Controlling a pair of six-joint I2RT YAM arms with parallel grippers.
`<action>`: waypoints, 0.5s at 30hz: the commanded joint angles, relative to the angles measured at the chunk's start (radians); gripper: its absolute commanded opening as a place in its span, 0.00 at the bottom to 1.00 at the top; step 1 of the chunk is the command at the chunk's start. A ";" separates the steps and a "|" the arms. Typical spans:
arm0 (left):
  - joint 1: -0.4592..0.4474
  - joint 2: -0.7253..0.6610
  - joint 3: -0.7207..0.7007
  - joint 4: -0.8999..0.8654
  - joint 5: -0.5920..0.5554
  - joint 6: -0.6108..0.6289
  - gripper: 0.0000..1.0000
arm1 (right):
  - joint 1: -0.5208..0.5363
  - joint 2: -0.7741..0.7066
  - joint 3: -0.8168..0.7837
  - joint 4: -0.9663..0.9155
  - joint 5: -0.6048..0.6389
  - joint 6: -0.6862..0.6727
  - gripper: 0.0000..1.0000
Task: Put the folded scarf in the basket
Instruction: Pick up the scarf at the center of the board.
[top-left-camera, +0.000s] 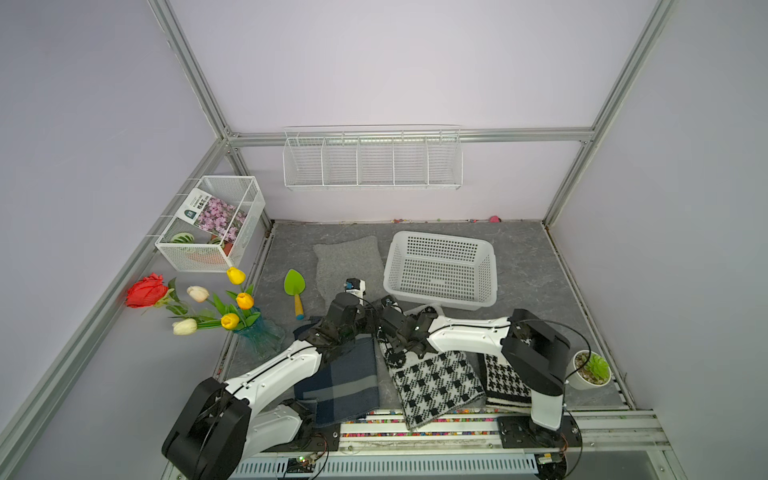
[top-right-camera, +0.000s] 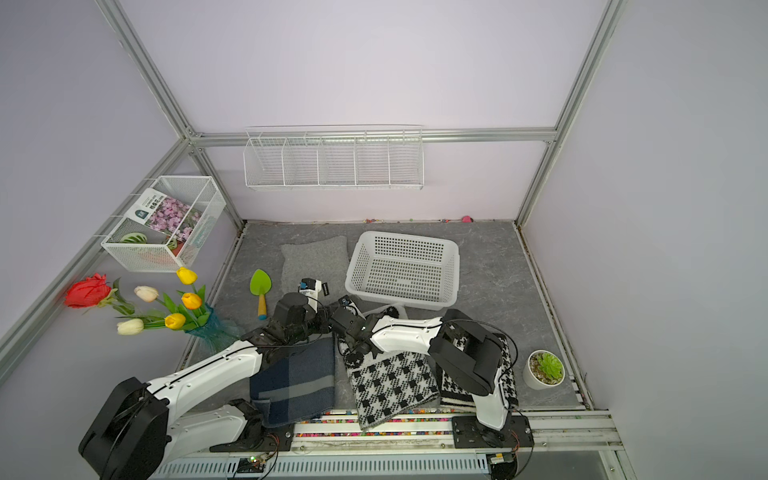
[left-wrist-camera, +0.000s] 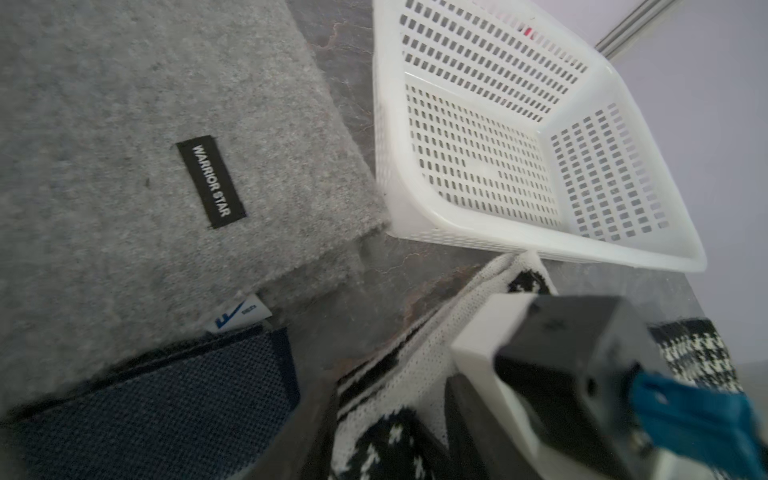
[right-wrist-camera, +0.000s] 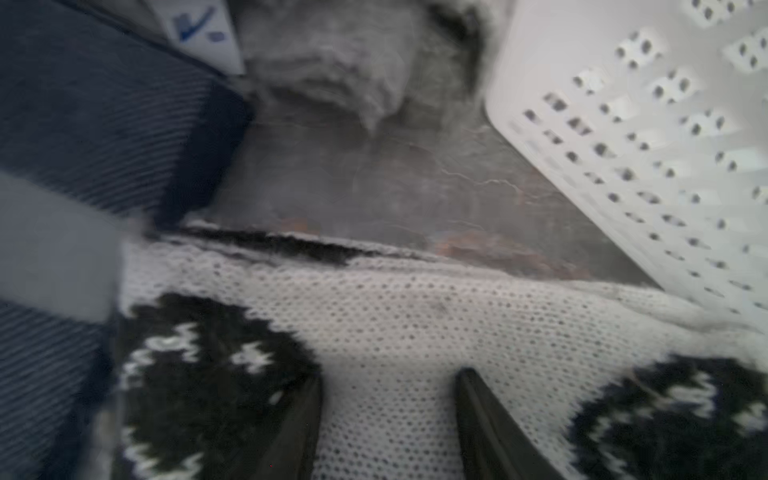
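Top views: the basket (top-left-camera: 436, 300) stands empty at the back; the checked scarf (top-left-camera: 436, 382) lies folded, its far edge just beside it.
Left wrist: left gripper (left-wrist-camera: 384, 419) at that edge; fingers blurred, but part open, not pinching.
Right wrist: right gripper (right-wrist-camera: 390, 374) spread apart, straddling white knit.
Doing it well: I'd say catch every layer, lift level, clear the rim.

Robot lab cell, aluminium frame (top-left-camera: 519, 135), lilac walls (top-left-camera: 395, 62), left arm (top-left-camera: 282, 365) and right arm (top-left-camera: 465, 334) on rail (top-left-camera: 415, 428)
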 joint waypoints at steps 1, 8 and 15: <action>0.001 0.046 -0.004 0.010 0.032 0.009 0.48 | 0.064 -0.019 -0.112 0.040 -0.172 -0.050 0.58; 0.000 0.176 0.012 0.078 0.202 0.022 0.51 | 0.086 -0.230 -0.344 0.230 -0.313 -0.091 0.52; 0.000 0.292 0.037 0.158 0.344 0.034 0.55 | 0.087 -0.403 -0.420 0.211 -0.221 -0.034 0.66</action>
